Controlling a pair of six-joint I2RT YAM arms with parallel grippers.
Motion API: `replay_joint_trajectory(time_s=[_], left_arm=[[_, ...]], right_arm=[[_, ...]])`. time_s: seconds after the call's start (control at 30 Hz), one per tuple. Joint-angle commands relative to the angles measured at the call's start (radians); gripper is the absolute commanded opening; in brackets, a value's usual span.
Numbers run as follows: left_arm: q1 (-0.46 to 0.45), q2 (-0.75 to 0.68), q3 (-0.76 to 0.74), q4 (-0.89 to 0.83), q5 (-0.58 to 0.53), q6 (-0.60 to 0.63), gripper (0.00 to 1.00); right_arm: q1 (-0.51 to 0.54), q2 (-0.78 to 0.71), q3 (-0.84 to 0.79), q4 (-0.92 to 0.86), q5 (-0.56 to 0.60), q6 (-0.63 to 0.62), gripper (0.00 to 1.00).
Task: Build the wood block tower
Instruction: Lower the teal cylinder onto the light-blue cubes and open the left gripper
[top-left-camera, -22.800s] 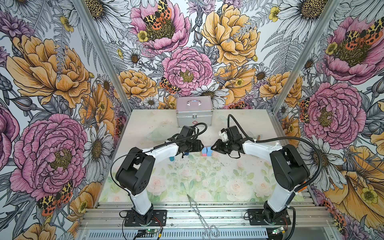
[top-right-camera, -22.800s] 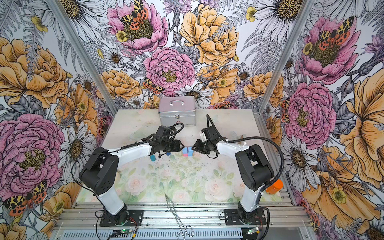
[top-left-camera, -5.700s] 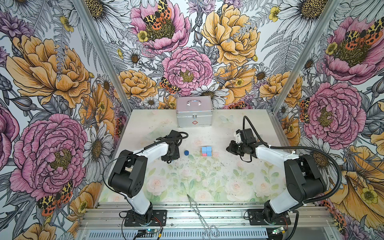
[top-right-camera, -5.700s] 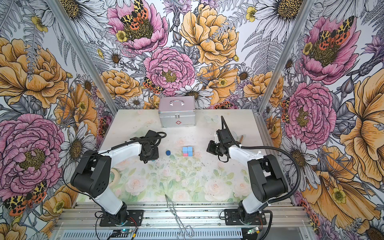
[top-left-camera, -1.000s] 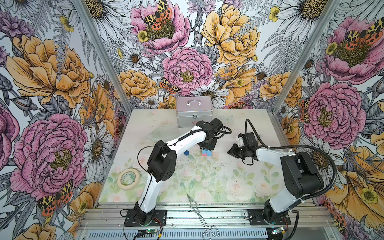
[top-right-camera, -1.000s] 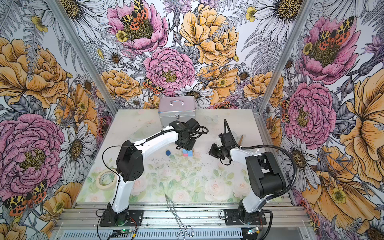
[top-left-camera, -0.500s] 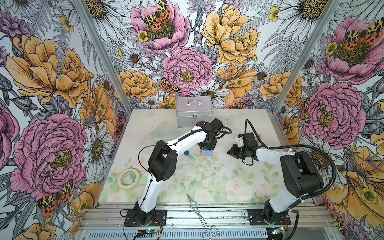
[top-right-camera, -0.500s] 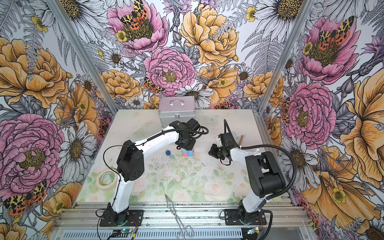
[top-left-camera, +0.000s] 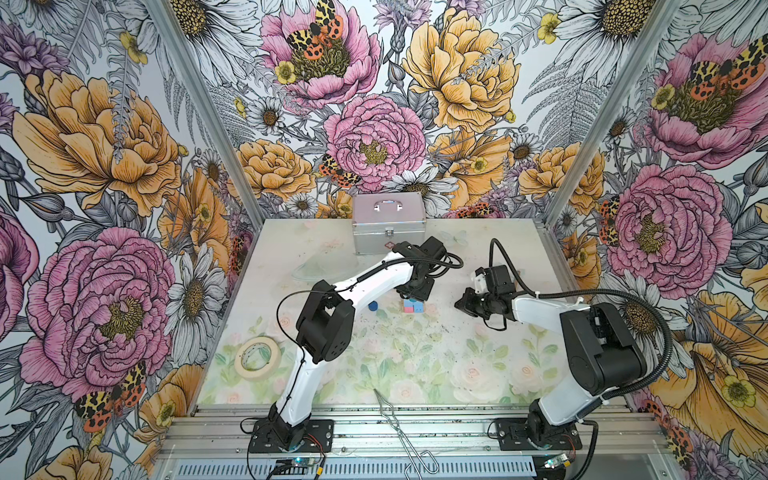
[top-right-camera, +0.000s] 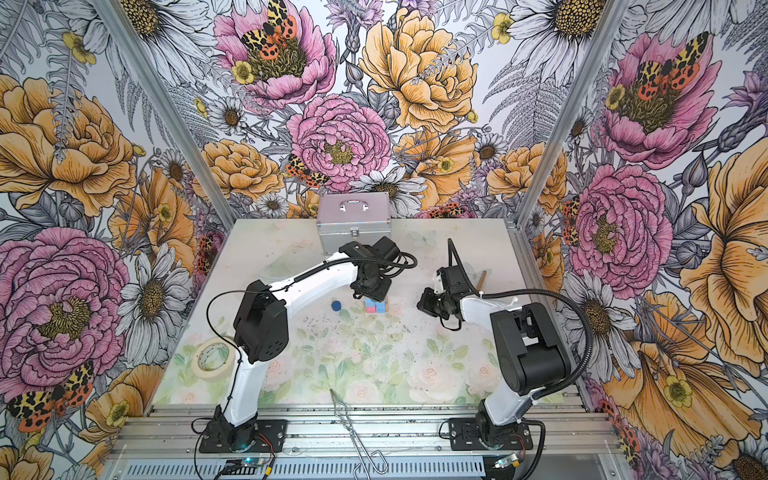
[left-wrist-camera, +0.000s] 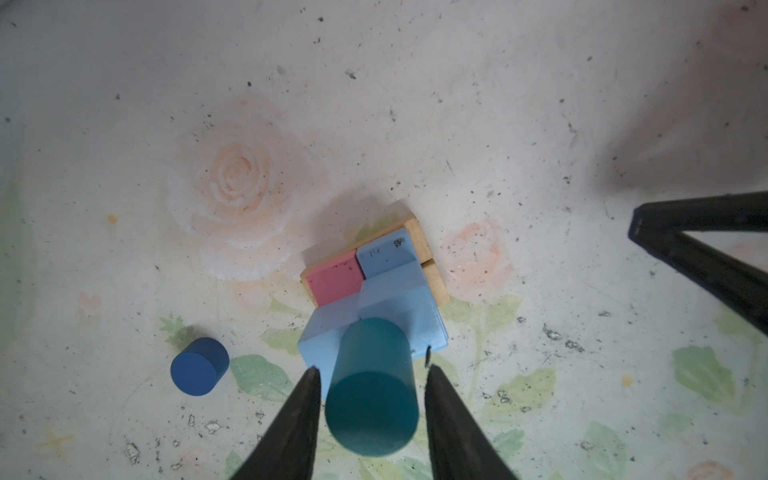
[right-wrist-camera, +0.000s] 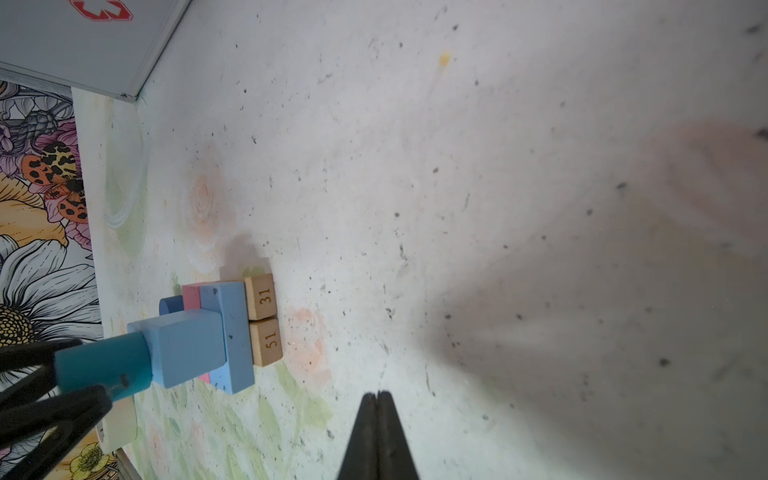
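Tower (top-left-camera: 412, 304) sits mid-frame in both top views, on the desk (top-left-camera: 374, 365) just below the silver case (top-left-camera: 388, 226).

Stack, bottom up:
- two tan planks (right-wrist-camera: 262, 297) side by side, stamped 31 and 51
- pink slab (left-wrist-camera: 336, 278) and blue slab (left-wrist-camera: 384, 253) next to each other
- light blue block (right-wrist-camera: 187, 349)
- teal cylinder (left-wrist-camera: 370, 399) upright on top

Left pincer (left-wrist-camera: 372, 369) hangs at the tower top. Its jaws are slightly spread, with a thin gap on each side of the teal cylinder, so it is not pinching it. Right pincer (right-wrist-camera: 377, 395) is pressed together and empty, right of the tower and well apart from it. Dark blue cylinder (top-left-camera: 373, 306) stands loose on the desk just left of the tower.

Handling, judged: the pieces are small painted wood, so light, stiff and smooth. The loose cylinder's round side would likely slip or roll. Best to take it from above across the curved sides, about mid-height, keeping it upright. Nothing locks the stack together, so a sideways nudge could topple it. The top landing spot is small.

Containers: only the silver case, lid down and latch closed, so its contents are hidden. No block is on it.
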Motion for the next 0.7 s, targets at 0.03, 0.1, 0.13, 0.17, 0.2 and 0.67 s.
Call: replay_joint_trajectory(time_s=[0.03,0.1,0.13,0.17,0.2,0.67], left_arm=[[0.012,0.01,0.013,0.002,-0.006,-0.007,0.48],[0.011,0.009,0.012,0.002,-0.006,-0.006,0.48],[0.012,0.008,0.012,0.002,-0.008,-0.006,0.48],[0.012,0.01,0.011,0.002,-0.009,-0.008,0.48],[0.012,0.006,0.012,0.002,-0.01,-0.006,0.49],[0.012,-0.027,0.01,0.002,-0.03,-0.006,0.61]], right_arm=[[-0.006,0.008,-0.006,0.027,-0.006,0.009,0.0],[-0.006,0.007,-0.006,0.029,-0.006,0.009,0.0],[-0.006,0.007,-0.006,0.029,-0.006,0.009,0.0],[-0.006,0.007,-0.007,0.029,-0.006,0.009,0.0],[-0.006,0.007,-0.007,0.029,-0.006,0.009,0.0],[-0.006,0.004,-0.008,0.029,-0.006,0.009,0.0]])
